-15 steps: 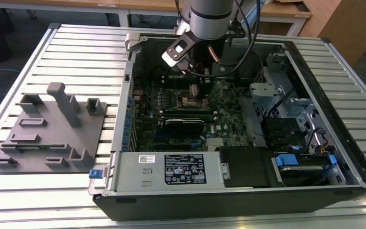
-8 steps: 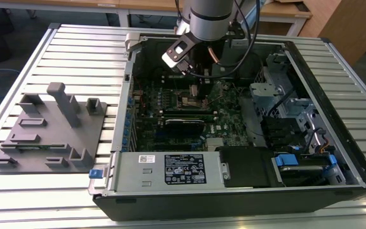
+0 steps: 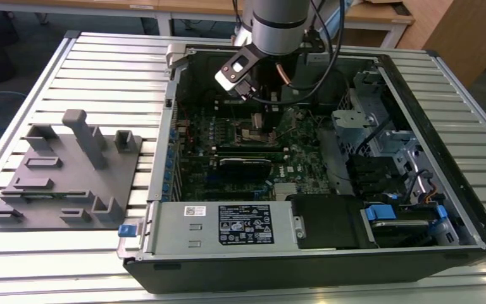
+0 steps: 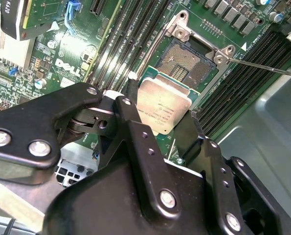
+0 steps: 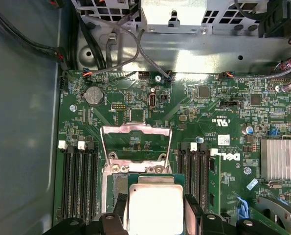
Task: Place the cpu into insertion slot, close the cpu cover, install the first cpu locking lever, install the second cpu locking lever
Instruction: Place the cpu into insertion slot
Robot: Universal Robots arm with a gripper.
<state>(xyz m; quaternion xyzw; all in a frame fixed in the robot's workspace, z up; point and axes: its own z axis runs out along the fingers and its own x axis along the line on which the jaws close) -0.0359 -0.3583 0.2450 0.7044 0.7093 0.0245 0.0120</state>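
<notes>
Black gripper (image 4: 161, 108) jaws pinch the chip (image 5: 154, 208) by two edges, close over the open slot (image 4: 187, 61) on the green board (image 5: 209, 107). If it tilts, it could land crooked and bend the slot's tiny pins.

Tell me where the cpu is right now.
In the second wrist view the cpu is clamped in the end effector at the edge of the open insertion slot, not yet seated, memory slots alongside.

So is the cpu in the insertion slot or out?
Out: the gripper holds the cpu clear of the insertion slot, whose contacts lie bare.
</notes>
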